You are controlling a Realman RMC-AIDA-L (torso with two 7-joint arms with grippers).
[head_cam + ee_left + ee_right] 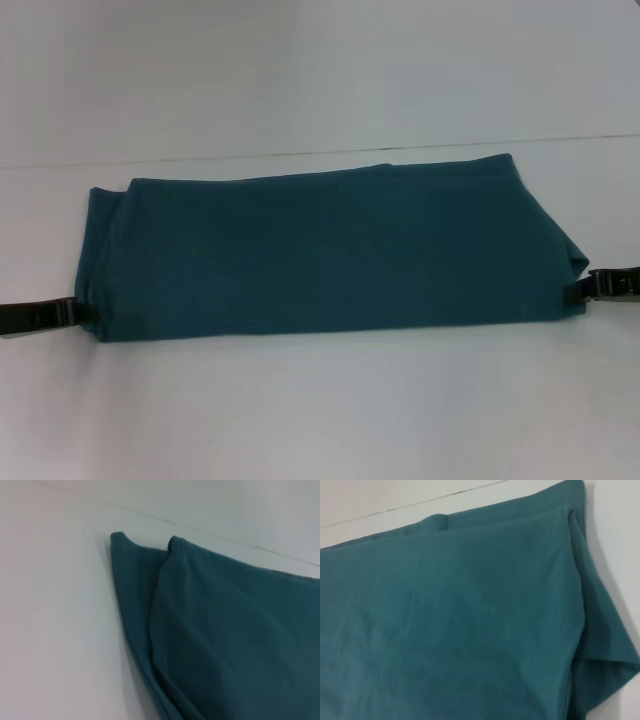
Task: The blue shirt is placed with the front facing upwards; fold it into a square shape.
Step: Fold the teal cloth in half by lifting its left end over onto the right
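Note:
The blue shirt (330, 250) lies flat on the white table as a long folded band running left to right, plain fabric up, no lettering showing. My left gripper (72, 312) sits low at the band's near left corner, touching its edge. At the near right corner, my right gripper (592, 288) meets the cloth in the same way. The left wrist view shows two stacked layers of the blue shirt (225, 630) at that end. The right wrist view shows the blue shirt (470, 620) with a flap of cloth sticking out at its end.
White tabletop (320, 410) surrounds the shirt on all sides. A thin dark seam line (300, 155) runs across the table just behind the shirt's far edge.

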